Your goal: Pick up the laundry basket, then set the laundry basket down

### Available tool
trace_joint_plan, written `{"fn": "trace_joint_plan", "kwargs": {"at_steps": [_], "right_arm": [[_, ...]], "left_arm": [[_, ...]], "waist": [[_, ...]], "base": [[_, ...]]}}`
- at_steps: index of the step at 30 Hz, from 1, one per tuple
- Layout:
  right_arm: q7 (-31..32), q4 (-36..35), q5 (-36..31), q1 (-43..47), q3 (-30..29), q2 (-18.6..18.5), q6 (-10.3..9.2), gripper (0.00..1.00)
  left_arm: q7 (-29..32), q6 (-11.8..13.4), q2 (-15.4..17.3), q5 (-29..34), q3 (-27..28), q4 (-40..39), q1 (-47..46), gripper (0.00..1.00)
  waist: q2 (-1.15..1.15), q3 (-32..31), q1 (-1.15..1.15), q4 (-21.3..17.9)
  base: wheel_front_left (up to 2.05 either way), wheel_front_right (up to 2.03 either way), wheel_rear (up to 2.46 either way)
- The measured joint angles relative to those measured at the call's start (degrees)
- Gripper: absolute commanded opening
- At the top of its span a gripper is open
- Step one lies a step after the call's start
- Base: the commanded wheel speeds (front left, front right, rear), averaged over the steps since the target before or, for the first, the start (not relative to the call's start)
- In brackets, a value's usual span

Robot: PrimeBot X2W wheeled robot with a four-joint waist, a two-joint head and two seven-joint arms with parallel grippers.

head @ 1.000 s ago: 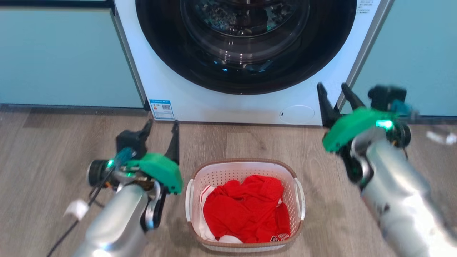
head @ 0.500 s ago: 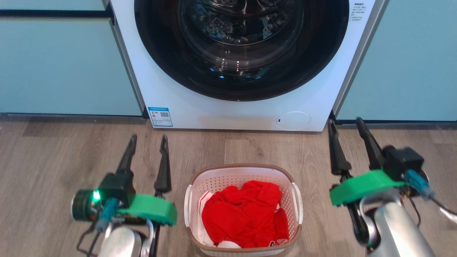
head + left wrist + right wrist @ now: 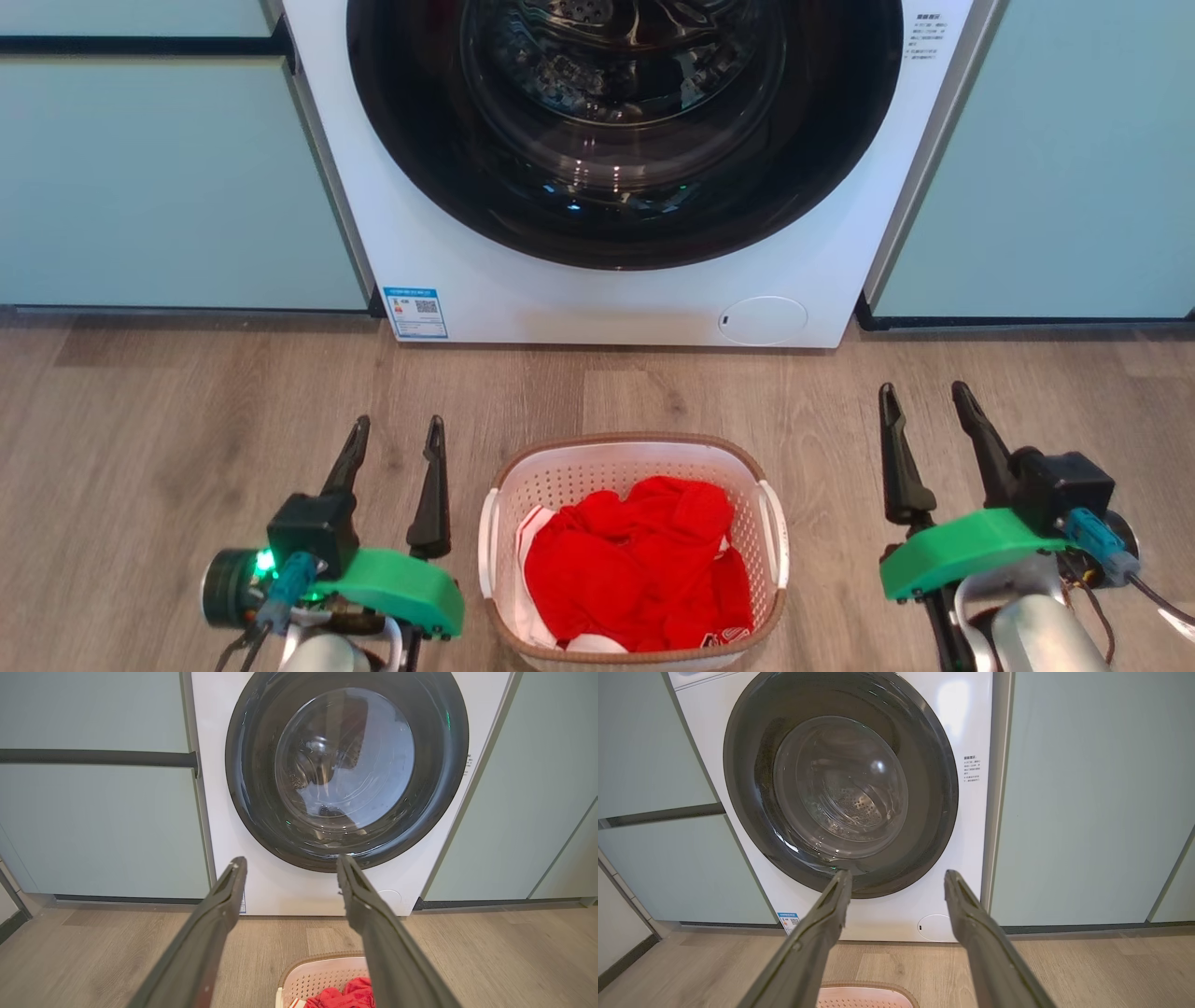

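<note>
The laundry basket (image 3: 634, 459), white perforated plastic with a brown rim and two white side handles, stands on the wooden floor before the washing machine, holding red clothes (image 3: 639, 560). My left gripper (image 3: 397, 427) is open just left of the basket, fingers pointing at the machine, apart from the basket. My right gripper (image 3: 924, 390) is open further off on the basket's right. The left wrist view shows the basket's far rim (image 3: 322, 956) low between and under my open left gripper (image 3: 289, 858). The right wrist view catches a sliver of the rim (image 3: 866, 987) below my open right gripper (image 3: 896, 873).
A white front-loading washing machine (image 3: 635, 299) with a dark round door (image 3: 621, 131) stands behind the basket, between pale green cabinet fronts (image 3: 168, 177). Bare wooden floor (image 3: 168, 411) lies on both sides of the basket.
Both grippers have drawn back to the basket's sides, the right one from near the machine's corner. The camera has tilted slightly. The basket stays on the floor.
</note>
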Motion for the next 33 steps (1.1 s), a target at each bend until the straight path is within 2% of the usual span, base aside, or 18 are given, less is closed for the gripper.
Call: {"fn": "trace_joint_plan", "kwargs": {"at_steps": [8, 33], "right_arm": [[0.0, 0.27, 0.01, -0.03, 0.0, 0.0, 0.0, 1.0], [0.0, 0.97, 0.01, -0.05, 0.35, 0.01, 0.0, 1.0]], "left_arm": [[0.0, -0.94, 0.0, 0.0, 0.3, -0.04, 0.0, 1.0], [0.0, -1.0, -0.02, -2.02, 1.29, -0.79, 0.01, 1.0]], "waist": [[0.0, 0.24, 0.0, -0.38], [0.0, 0.42, 0.01, -0.41]], "base": [[0.0, 0.0, 0.0], [0.0, 0.0, 0.0]]}}
